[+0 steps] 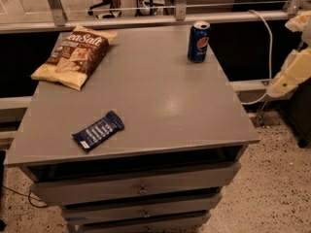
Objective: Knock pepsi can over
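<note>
The pepsi can point(198, 41) stands upright near the far right corner of the grey cabinet top point(160, 101). It is dark blue with a round red-white-blue logo and a silver top. My gripper point(290, 73) shows as cream-coloured parts at the right edge of the view. It is off the cabinet's right side, well to the right of the can and apart from it. It holds nothing that I can see.
A sea salt chip bag point(75, 55) lies at the far left of the top. A flat dark blue snack bar wrapper point(98, 130) lies near the front left. A white cable point(265, 42) hangs behind the right side. Drawers point(141, 188) are below.
</note>
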{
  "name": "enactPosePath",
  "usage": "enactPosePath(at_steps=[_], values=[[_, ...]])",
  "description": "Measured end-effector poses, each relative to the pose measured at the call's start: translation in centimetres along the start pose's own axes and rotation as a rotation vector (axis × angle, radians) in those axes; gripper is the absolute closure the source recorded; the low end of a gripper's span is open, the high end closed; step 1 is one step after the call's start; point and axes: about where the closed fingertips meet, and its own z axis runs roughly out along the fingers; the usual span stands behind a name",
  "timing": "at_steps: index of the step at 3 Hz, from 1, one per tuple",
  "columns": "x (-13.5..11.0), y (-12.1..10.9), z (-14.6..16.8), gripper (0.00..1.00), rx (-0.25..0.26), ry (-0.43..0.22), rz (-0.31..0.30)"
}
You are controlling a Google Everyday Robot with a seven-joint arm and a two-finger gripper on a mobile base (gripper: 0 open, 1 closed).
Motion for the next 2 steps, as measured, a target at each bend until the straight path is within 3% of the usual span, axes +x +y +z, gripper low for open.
enactPosePath(at_steps=[1, 2], values=[[-0.2, -5.3, 2.8, 0.00, 0.023, -0.162, 0.100], [-1.8, -9.3, 6.4, 0.00, 0.004, -0.331, 0.182]])
